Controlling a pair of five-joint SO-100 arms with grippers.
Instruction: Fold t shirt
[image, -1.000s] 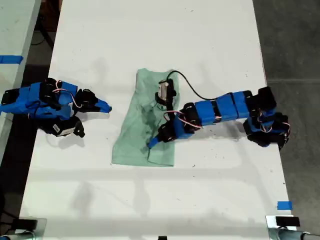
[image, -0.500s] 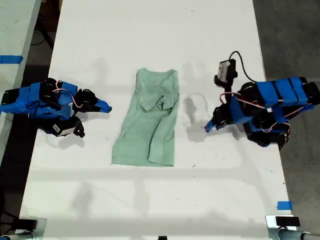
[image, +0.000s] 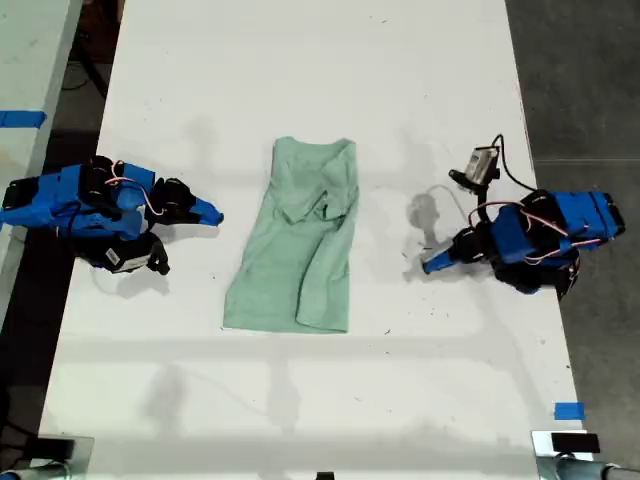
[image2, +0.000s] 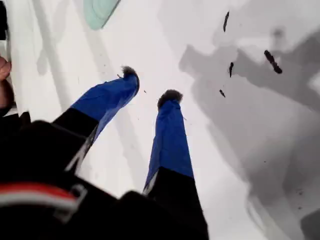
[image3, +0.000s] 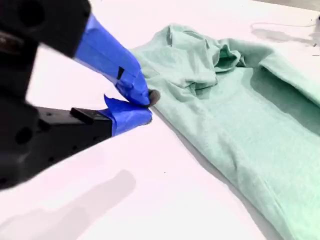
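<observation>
The pale mint-green t shirt (image: 298, 250) lies on the white table (image: 300, 80), folded lengthwise into a narrow strip, collar end away from the camera. My first gripper (image: 430, 265) is low over bare table on the exterior view's right, well apart from the shirt. In the first wrist view my first gripper (image2: 150, 85) is open and holds nothing, and only a corner of the shirt (image2: 100, 9) shows. My second gripper (image: 212, 215) rests on the exterior view's left, pointing at the shirt. In the second wrist view it (image3: 148, 107) is shut and empty, a short way from the shirt's edge (image3: 235, 100).
A blue tape square (image: 568, 410) is stuck near the table's front corner on the exterior view's right. A second table with blue tape (image: 22, 118) stands beyond the exterior view's left edge. Dark floor borders the table on the exterior view's right. Small dark marks (image2: 272, 61) dot the tabletop.
My first gripper was down on the shirt a second ago; it has let go and drawn back to the exterior view's right. The second arm has not moved.
</observation>
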